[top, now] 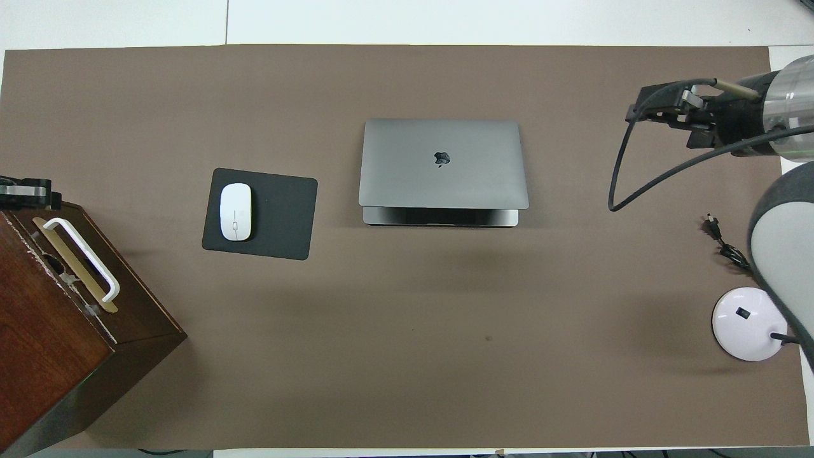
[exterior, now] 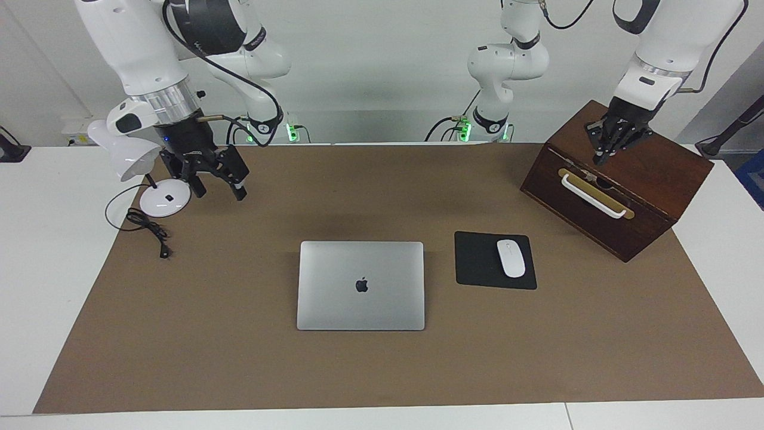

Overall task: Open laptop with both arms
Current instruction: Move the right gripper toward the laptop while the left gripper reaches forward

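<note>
Silver-grey and thin, the metal laptop (exterior: 361,285) with the dark apple logo is our landmark. In the facing view it lies flat on the brown table mat (exterior: 382,370), lid down, so we judge the opening not yet begun. Our right gripper (exterior: 218,186) hangs over the mat toward the right arm's end from the laptop, fingers apart, gripping nothing. Our left gripper (exterior: 603,156) sits over the dark wooden box (exterior: 650,191), toward the left arm's end from the laptop, fingertips together on nothing.

In the overhead view the laptop (top: 443,166) shows a thin gap at its edge nearer to the robots, yet it reads as closed. Neither gripper touches it; both must reach it first, we judge.
</note>
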You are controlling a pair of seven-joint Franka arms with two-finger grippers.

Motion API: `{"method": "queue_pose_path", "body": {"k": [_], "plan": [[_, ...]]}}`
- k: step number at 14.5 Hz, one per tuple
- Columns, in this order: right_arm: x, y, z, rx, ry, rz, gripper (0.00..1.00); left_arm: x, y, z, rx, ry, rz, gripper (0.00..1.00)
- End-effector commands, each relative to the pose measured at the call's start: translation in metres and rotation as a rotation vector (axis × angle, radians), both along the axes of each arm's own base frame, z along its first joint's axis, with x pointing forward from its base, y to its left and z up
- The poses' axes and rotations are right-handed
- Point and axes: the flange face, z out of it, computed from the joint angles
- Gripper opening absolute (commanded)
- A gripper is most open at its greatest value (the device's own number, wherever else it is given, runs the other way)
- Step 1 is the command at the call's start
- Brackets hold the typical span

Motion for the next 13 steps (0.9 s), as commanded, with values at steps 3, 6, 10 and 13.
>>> {"method": "queue_pose_path", "body": {"k": [3,6,10,13], "plan": [[0.002,0.059,-0.002,0.152,-0.064,-0.168,1.00,-0.004,-0.005,-0.015,-0.071,-0.050,0.018,0.00],[0.004,0.084,-0.004,0.253,-0.068,-0.272,1.00,-0.018,-0.014,-0.045,-0.078,-0.136,0.003,0.00],[0.003,0.099,-0.029,0.375,-0.084,-0.344,1.00,-0.046,-0.061,-0.097,-0.094,-0.252,-0.092,0.00],[0.004,0.120,-0.038,0.449,-0.098,-0.435,1.00,-0.077,-0.098,-0.140,-0.107,-0.327,-0.177,0.00]]}}
